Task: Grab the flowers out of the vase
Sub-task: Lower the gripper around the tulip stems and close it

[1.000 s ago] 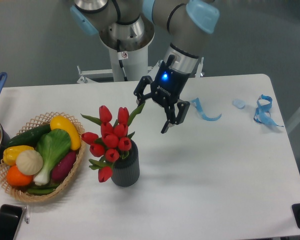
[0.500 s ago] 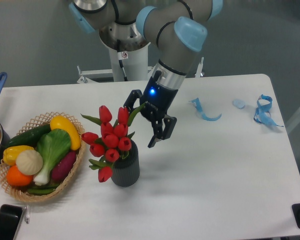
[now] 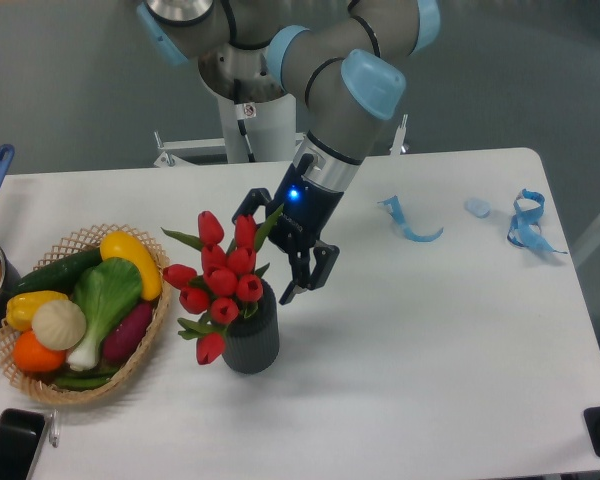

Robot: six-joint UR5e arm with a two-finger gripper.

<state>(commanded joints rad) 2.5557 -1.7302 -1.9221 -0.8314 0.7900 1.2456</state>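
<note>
White table (image 3: 430,330); spread hand (image 3: 268,254) beside flowers (image 3: 220,282).

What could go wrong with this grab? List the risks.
1. The open pincer sits at the upper right edge of the red tulip bunch, so it may catch only a leaf or crush buds.
2. Pulling sideways could tip the ribbed dark grey vase, which stands free on the white table.

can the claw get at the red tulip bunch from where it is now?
Probably yes. The open claw sits right beside the red tulip bunch, at its upper right, fingers spread around a green leaf. Nothing blocks the bunch standing in the ribbed dark grey vase.
</note>
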